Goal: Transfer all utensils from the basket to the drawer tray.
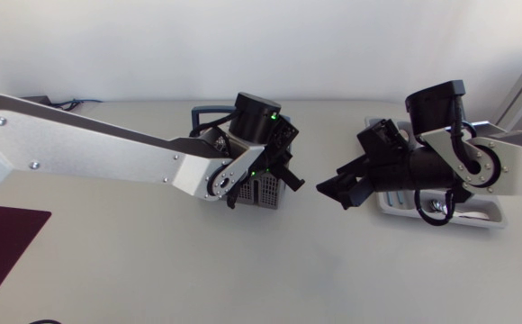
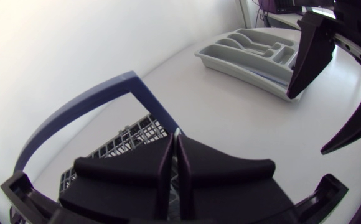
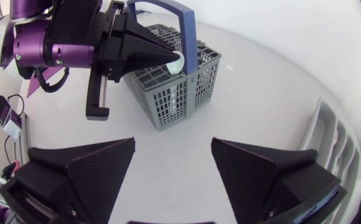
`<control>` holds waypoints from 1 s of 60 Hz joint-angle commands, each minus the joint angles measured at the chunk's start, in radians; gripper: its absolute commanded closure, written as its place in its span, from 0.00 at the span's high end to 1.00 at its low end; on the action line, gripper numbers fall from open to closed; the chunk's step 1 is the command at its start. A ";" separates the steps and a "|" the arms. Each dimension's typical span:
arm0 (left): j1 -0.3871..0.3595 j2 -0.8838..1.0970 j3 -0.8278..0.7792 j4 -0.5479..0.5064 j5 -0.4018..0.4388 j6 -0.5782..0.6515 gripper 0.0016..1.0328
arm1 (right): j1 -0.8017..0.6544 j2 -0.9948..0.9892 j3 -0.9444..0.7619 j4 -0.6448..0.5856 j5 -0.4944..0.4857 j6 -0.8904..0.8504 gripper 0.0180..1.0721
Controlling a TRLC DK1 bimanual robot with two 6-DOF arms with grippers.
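A grey mesh basket (image 1: 263, 191) (image 3: 168, 99) with a blue handle (image 2: 106, 102) (image 3: 188, 28) stands mid-table. My left gripper (image 1: 283, 175) (image 2: 174, 142) (image 3: 171, 59) sits over the basket, shut on the top of a white utensil (image 3: 179, 63) that stands inside it. In the left wrist view only a pale sliver shows between the fingers. My right gripper (image 1: 335, 191) (image 3: 173, 146) hangs open and empty a little to the right of the basket, facing it. The grey drawer tray (image 1: 481, 219) (image 2: 249, 50) (image 3: 330, 143) lies at the right, partly under my right arm.
A dark maroon mat (image 1: 4, 238) lies at the table's front left corner. Bare table stretches between the basket and the tray and along the front edge.
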 commanded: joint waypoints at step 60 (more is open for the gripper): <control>0.052 -0.366 -0.022 -0.262 0.198 -0.110 0.03 | 0.022 -0.146 -0.013 -0.017 -0.012 0.009 0.84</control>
